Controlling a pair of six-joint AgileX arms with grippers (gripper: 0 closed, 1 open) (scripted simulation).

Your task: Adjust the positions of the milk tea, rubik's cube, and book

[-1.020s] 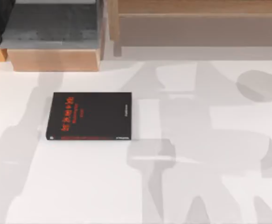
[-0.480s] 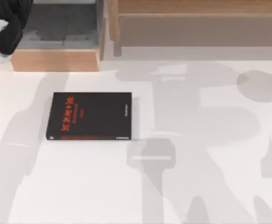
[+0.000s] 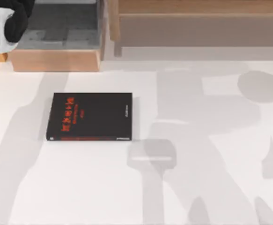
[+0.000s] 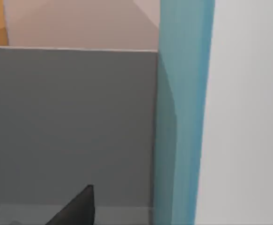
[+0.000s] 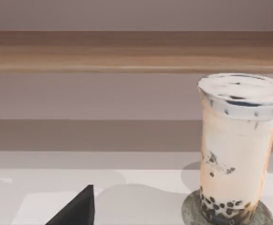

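The left gripper sits at the table's far left corner, over the grey tray; whether its fingers are apart I cannot tell. The book lies flat on the white table, left of centre, black cover up with red lettering, its long axis running left to right. In the right wrist view, the milk tea stands upright on a round coaster, dark pearls at its bottom.
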